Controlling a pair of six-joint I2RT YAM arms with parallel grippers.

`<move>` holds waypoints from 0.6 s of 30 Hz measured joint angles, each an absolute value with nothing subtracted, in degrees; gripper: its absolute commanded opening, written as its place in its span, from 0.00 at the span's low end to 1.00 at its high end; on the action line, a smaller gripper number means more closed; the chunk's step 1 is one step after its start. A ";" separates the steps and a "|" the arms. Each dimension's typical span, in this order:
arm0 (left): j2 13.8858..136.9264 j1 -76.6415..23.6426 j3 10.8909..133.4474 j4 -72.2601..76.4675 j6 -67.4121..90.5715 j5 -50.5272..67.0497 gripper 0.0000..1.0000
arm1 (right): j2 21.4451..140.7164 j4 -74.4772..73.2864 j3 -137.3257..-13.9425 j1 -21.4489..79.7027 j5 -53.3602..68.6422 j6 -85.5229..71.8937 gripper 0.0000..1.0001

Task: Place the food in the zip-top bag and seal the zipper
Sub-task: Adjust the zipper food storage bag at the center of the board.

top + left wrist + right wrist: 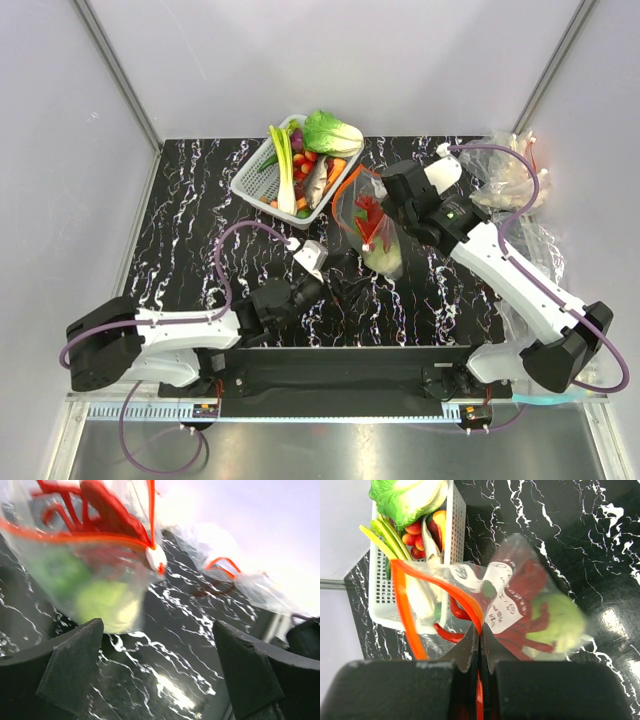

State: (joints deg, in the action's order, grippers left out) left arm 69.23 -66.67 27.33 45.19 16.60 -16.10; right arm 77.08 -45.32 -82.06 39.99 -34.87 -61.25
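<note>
Fingers (pixel 405 690) of the right hand (pixel 480 656) are pressed together on the thin red-orange zipper strip (pixel 440 587) of the clear square plastic zip-top bag (pixel 372 230), pinching it at the bag's mouth edge. To the left of that pinch the strip parts into an open loop, so the mouth gapes there. The bag hangs above the black white-veined marble desk (pixel 190 230), right of centre, with its mouth toward the far side. Inside it the bright red plastic lobster (pixel 368 213) sits at the far end and the round pale green-white cabbage (pixel 384 256) fills the near end, behind a white label (pixel 502 602). The left hand (pixel 345 278) hovers well above the desk just near and left of the bag, fingers spread wide and holding nothing; its wrist view shows the bag ahead, apart from both fingers. A white perforated plastic basket (pixel 250 180) stands just left of the bag's mouth on the far side, holding a long white-stalked leek (pixel 284 170) and a leafy green bok choy (pixel 330 132) among other toy foods. A wrinkly clear plastic heap (pixel 510 185) lies at the far right.
</note>
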 measured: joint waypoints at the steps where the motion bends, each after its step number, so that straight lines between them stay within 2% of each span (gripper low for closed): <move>1: 69.78 -66.63 27.51 45.82 15.99 -16.32 0.90 | 77.19 -45.32 -82.06 39.99 -34.87 -61.01 0.00; 2: 70.46 -66.43 27.70 46.33 15.25 -16.36 0.86 | 77.30 -45.34 -82.06 39.99 -34.87 -60.77 0.00; 3: 71.18 -66.24 27.92 46.81 14.61 -16.32 0.77 | 77.43 -45.34 -82.06 39.99 -34.85 -60.58 0.00; 6: 73.47 -65.58 28.93 47.99 12.49 -15.57 0.69 | 77.60 -45.39 -81.84 39.99 -34.85 -60.16 0.00; 18: 78.70 -64.40 30.61 55.00 10.48 -10.55 0.70 | 76.53 -46.37 -80.16 39.99 -34.65 -59.77 0.00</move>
State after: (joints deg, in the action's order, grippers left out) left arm 78.70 -64.40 30.61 55.00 10.48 -10.55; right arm 76.53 -46.37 -80.16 39.99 -34.65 -59.77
